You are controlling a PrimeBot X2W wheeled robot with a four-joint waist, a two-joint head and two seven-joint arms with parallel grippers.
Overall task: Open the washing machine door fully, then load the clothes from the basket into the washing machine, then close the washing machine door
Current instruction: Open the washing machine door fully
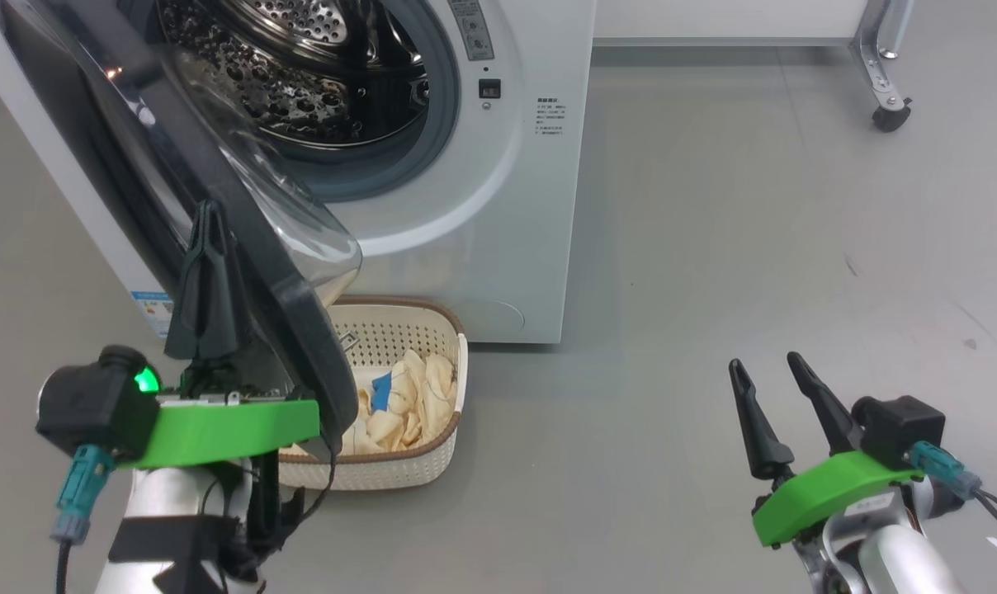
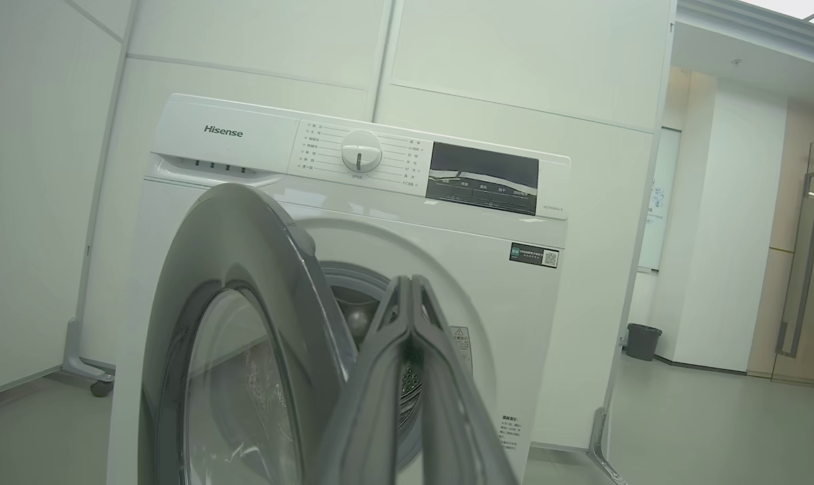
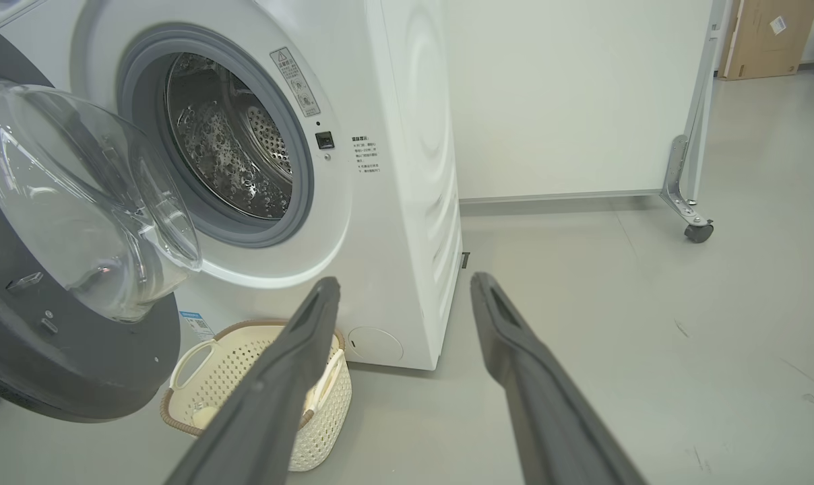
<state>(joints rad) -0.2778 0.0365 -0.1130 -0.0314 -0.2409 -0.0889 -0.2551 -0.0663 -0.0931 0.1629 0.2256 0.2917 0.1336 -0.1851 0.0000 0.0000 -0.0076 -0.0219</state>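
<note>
Black rim of the washing machine door (image 1: 309, 330) looks to rest against my left gripper (image 1: 208, 239), fingers pinched together on nothing, so I guess I'm shoving it wider. It hangs half open over the basket (image 1: 399, 474) at the washing machine's (image 1: 507, 206) foot. Right gripper (image 1: 767, 363) waits spread wide, empty, far right. Head view shows the clothes (image 1: 416, 404) in the basket; left wrist view catches the control panel (image 2: 279, 145).

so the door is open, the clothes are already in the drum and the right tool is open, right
Not quite. The clothes are not in the drum; they lie in the basket on the floor, as the head view shows. The door is open and the right tool is open.
</note>
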